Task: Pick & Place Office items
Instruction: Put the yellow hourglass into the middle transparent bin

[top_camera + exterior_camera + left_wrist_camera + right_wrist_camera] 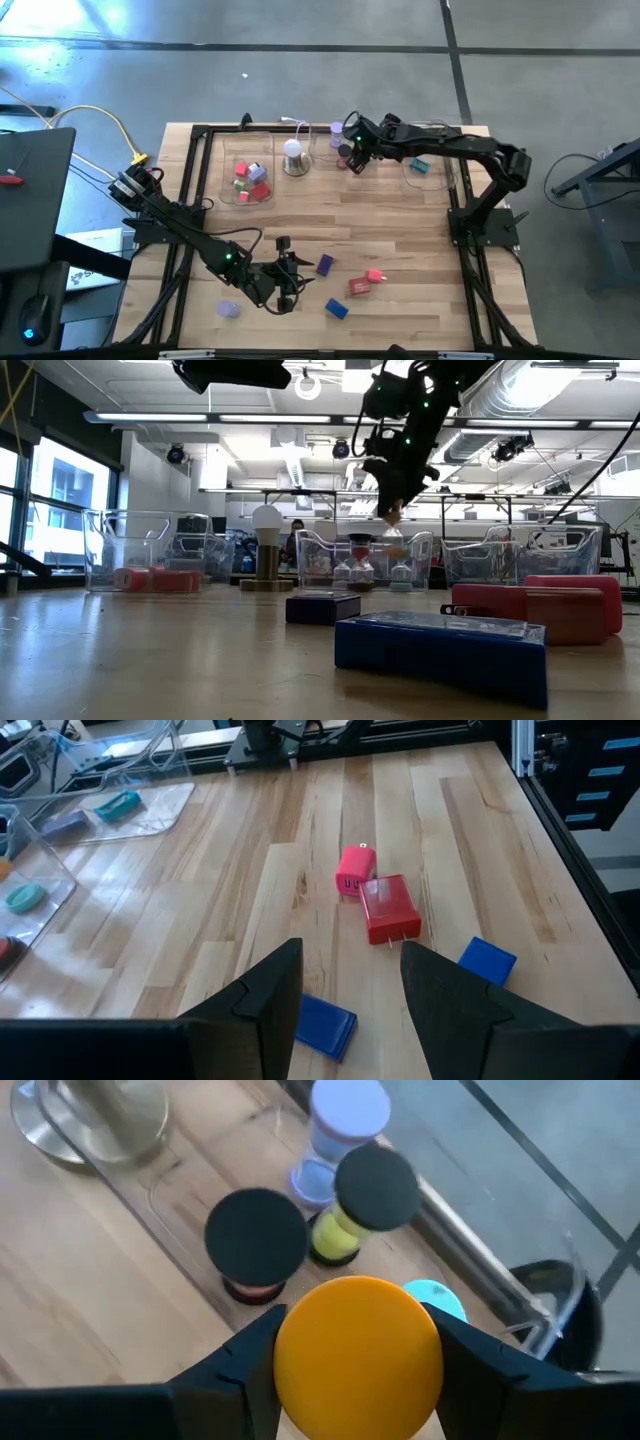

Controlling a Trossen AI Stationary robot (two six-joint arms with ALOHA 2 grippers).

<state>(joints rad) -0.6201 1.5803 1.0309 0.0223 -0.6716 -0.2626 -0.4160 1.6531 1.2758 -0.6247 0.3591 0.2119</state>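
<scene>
My right gripper [358,1325] is shut on an orange-topped roll [358,1355] and hangs over the middle clear tray [325,160] at the table's far side. Black-topped rolls [255,1232], a lilac roll [348,1108] and a teal roll [437,1294] stand upright in that tray below it. My left gripper [350,955] is open near the table's near edge. Ahead of it, a pink block [352,872], a red block [390,907] and two blue blocks [487,960] lie flat on the wood. A lilac roll [229,309] lies near the left arm. My right gripper pinches the orange-topped roll between its two fingers [255,1355], one on each side of its round top [300,1342]. The fingers come from above, pointing down. The roll is lifted clear, above the rolls standing in the middle tray [392,515].
A white dome on a metal base [293,158] stands between the left tray [228,185], which holds red and pink blocks, and the middle tray. The right tray [440,180] holds a teal piece. A black frame [190,170] borders the table. Bare wood lies mid-table.
</scene>
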